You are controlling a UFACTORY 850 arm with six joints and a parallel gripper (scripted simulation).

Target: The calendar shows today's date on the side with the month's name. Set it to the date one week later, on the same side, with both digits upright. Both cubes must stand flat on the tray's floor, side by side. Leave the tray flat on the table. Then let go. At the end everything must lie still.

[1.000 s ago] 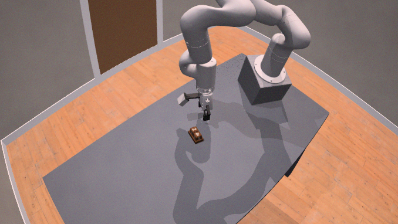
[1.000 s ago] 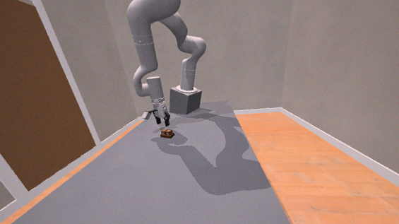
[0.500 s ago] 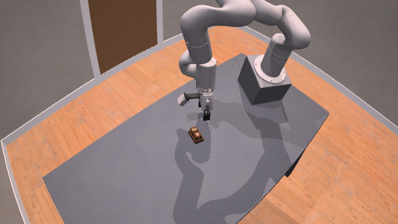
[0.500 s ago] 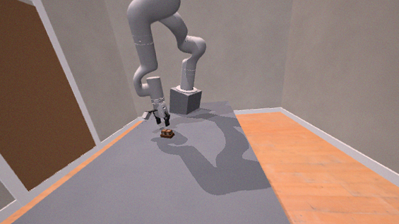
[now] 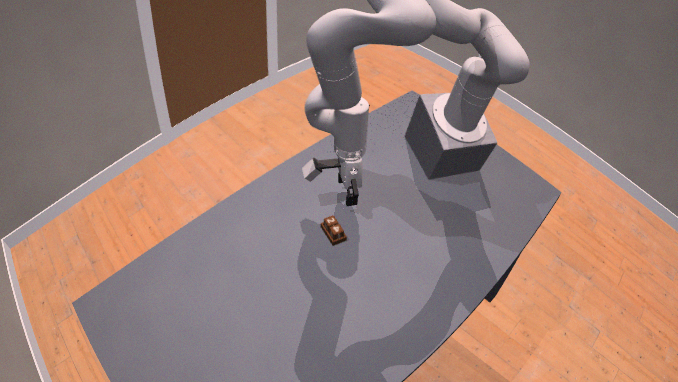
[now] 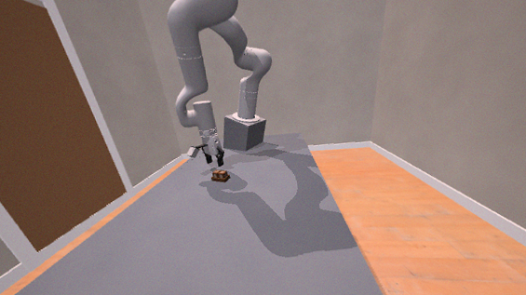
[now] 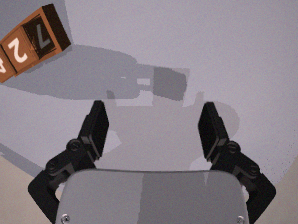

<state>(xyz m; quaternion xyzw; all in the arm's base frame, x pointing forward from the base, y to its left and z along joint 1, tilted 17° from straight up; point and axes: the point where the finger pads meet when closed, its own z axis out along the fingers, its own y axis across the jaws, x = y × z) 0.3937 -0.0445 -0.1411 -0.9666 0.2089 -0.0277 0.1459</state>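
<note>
A small brown tray [image 5: 339,241] [image 6: 221,179] [image 7: 60,29] lies on the grey table. Two brown cubes stand side by side in it. The top of one cube [image 5: 330,221] [image 7: 18,50] shows a white 2, and its shaded side in the wrist view shows a 7. The top of the other cube [image 5: 337,230] [image 7: 3,67] shows a 4; it is cut off by the wrist view's left edge. The faces towards the exterior camera are too small to read. My gripper [image 5: 346,194] [image 6: 215,163] [image 7: 153,112] is open and empty, above the table on the tray's base side, touching neither cube nor tray.
The arm's grey base block [image 5: 462,162] [image 6: 243,132] stands behind the gripper at the far end of the table. The wrist camera [image 5: 311,170] [image 6: 192,152] sticks out sideways from the gripper. Arm shadows fall across the table around the tray.
</note>
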